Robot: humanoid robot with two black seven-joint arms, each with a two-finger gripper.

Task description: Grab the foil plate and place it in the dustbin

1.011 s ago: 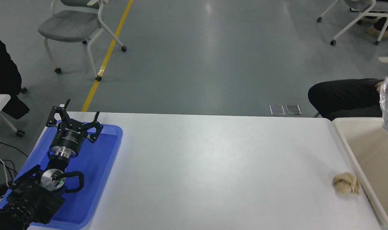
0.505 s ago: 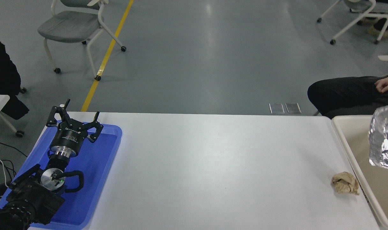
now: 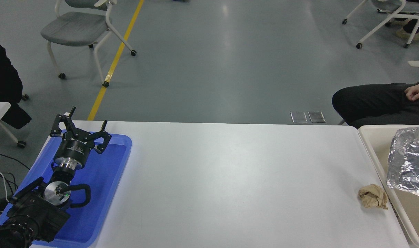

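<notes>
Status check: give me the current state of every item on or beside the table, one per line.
foil plate: crinkled, over the dustbin's opening; whether it is held or resting cannot be told.
dustbin: open-topped, at the table's right end.
paper ball: crumpled, on the table beside the dustbin.
blue tray: flat on the table, far left.
left gripper: parked over the blue tray, fingers spread.
right gripper: out of view.

No print can be read. The left gripper (image 3: 80, 127) carries a small pale mark on its black body, just behind the fingers, but it is too small and blurred to make out (perhaps a maker's label).
</notes>
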